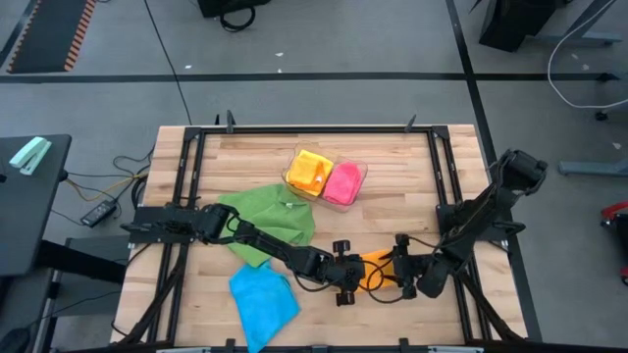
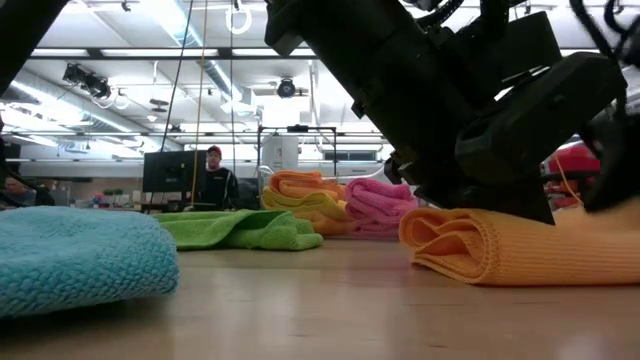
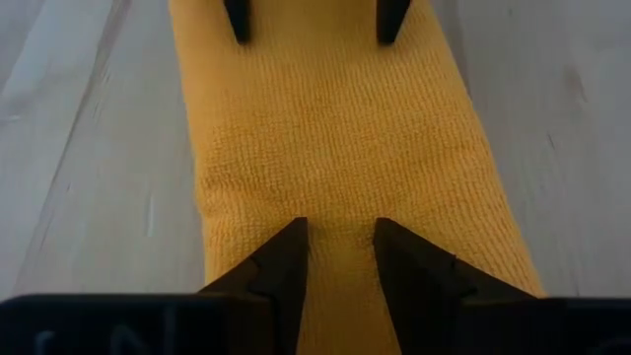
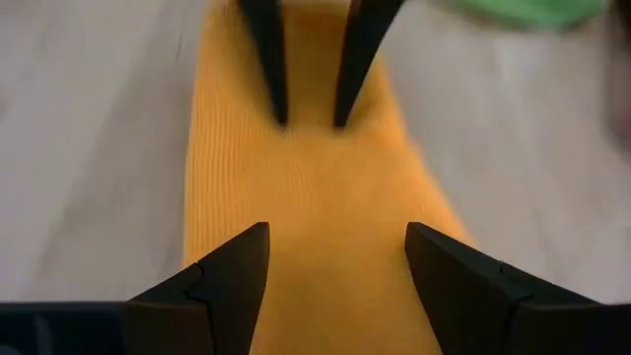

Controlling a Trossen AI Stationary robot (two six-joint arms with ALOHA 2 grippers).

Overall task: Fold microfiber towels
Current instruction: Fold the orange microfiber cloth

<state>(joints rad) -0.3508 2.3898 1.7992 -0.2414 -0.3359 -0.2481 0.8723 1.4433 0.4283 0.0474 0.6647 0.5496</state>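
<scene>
An orange towel (image 1: 377, 263), folded into a long narrow strip (image 3: 335, 128), lies flat on the wooden table near its front right, between my two grippers. My left gripper (image 3: 340, 242) comes from the table's left and is on the strip's left end, its fingers drawn close together. My right gripper (image 4: 337, 256) stands open over the strip's right end, fingers wide apart above the cloth. In the low view the strip's left end (image 2: 445, 240) shows several folded layers resting on the table. My left gripper has its two fingertips down on the top face of the orange strip near its left end (image 3: 340, 212), a narrow ridge of cloth between them. The fingers slant down from the table's left and point along the strip. The towel lies flat on the table.
A green towel (image 1: 270, 221) lies crumpled left of centre and a blue towel (image 1: 263, 299) near the front edge. A clear tray (image 1: 363, 172) at the back centre holds a yellow towel (image 1: 309, 169) and a pink towel (image 1: 341, 182). A black frame (image 1: 314, 128) borders the table.
</scene>
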